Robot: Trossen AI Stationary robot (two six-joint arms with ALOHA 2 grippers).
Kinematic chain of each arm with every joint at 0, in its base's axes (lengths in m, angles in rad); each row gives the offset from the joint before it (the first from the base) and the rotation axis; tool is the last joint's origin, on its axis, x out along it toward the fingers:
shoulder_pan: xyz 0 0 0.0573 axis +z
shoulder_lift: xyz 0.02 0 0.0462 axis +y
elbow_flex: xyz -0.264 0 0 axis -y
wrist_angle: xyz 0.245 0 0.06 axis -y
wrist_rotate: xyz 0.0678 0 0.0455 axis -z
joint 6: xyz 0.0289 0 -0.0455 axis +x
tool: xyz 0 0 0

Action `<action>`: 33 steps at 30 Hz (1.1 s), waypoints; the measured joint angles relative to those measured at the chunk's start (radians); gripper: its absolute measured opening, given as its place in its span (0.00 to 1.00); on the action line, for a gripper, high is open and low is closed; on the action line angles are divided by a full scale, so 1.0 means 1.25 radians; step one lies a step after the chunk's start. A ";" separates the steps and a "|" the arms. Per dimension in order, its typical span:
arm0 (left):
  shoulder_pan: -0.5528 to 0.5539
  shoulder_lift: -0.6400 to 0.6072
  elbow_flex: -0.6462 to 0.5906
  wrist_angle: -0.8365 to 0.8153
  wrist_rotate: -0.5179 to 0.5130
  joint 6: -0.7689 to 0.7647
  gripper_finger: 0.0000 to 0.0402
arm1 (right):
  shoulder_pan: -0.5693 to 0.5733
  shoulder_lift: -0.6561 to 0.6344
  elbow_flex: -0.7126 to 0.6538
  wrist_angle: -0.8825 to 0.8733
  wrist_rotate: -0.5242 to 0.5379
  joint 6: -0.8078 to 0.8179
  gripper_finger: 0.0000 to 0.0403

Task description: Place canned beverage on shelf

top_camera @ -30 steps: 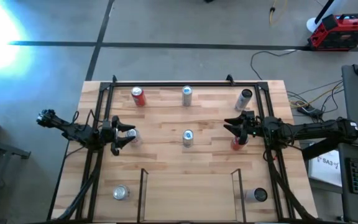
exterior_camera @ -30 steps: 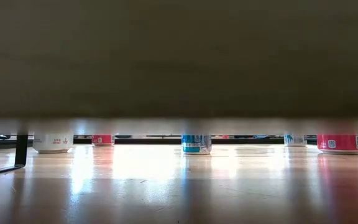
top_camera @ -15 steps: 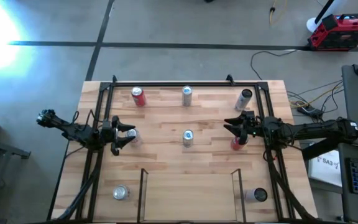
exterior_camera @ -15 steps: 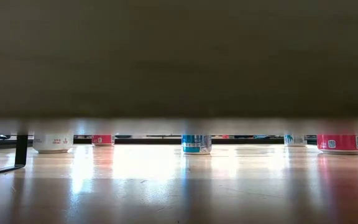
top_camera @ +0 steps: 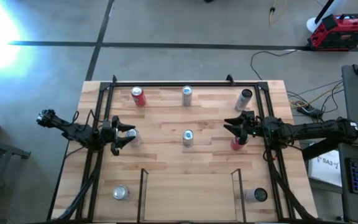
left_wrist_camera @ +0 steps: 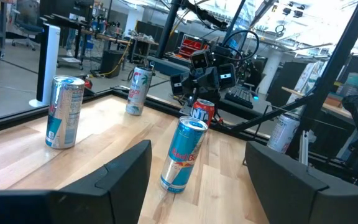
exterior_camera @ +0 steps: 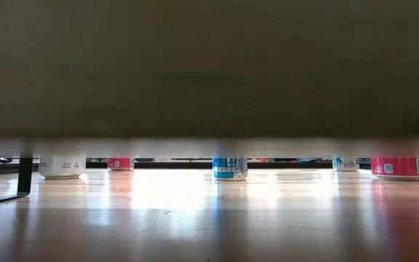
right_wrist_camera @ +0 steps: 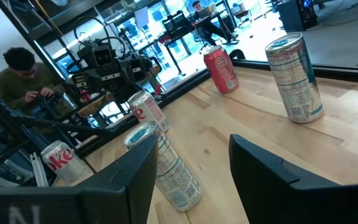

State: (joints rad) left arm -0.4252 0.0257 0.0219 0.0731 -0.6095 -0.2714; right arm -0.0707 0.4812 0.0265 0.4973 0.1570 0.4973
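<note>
1. No can is being gripped. The left gripper (top_camera: pixel 129 136), at 9 o'clock on the table (top_camera: pixel 166 118), is being held with its jaws parted and empty. The right gripper (top_camera: pixel 230 127), at 3 o'clock, is likewise being held slightly parted around nothing.
2. The shelf (top_camera: pixel 188 193), at 6 o'clock, is being left without a can. The cans are being left standing elsewhere, including the centre can (top_camera: pixel 188 137).
3. A pale can (top_camera: pixel 132 134) is being overhung by the left fingertips. It is likely being put at risk of tipping if the jaws are being lowered.
4. A red can (top_camera: pixel 235 144) is being overhung by the right gripper. A careless descent is probably risking a knock that sends it rolling.
5. The shelf rails (top_camera: pixel 143 186) are being judged a hazard: a carried can, or the arm, is at risk of being caught on one if brought in low from 9 or 3 o'clock.
6. A can being released before touching the shelf floor is likely to topple.
</note>
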 joint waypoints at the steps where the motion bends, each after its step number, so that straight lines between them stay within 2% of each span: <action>1: 0.000 0.000 0.000 0.000 0.000 0.000 0.61 | 0.000 0.000 0.000 0.000 0.000 0.000 0.45; 15: 0.000 0.000 0.000 0.001 -0.001 0.000 0.61 | 0.000 0.000 0.000 0.000 0.000 0.000 0.45; 20: 0.000 0.000 0.000 0.001 -0.048 -0.006 0.61 | 0.000 0.000 0.000 0.000 0.000 0.000 0.45; 25: -0.001 0.000 0.000 0.032 -0.068 0.085 0.61 | 0.000 0.000 0.000 0.000 0.000 0.000 0.45; 29: -0.001 0.036 0.064 0.024 -0.088 0.110 0.61 | 0.000 0.000 0.000 0.000 0.000 0.000 0.45; 33: -0.001 0.139 0.201 -0.107 -0.140 0.088 0.61 | 0.000 0.000 0.000 -0.002 0.000 0.000 0.45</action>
State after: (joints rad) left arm -0.4263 0.1999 0.2735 -0.0605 -0.7847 -0.1616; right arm -0.0704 0.4812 0.0262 0.4946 0.1574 0.4973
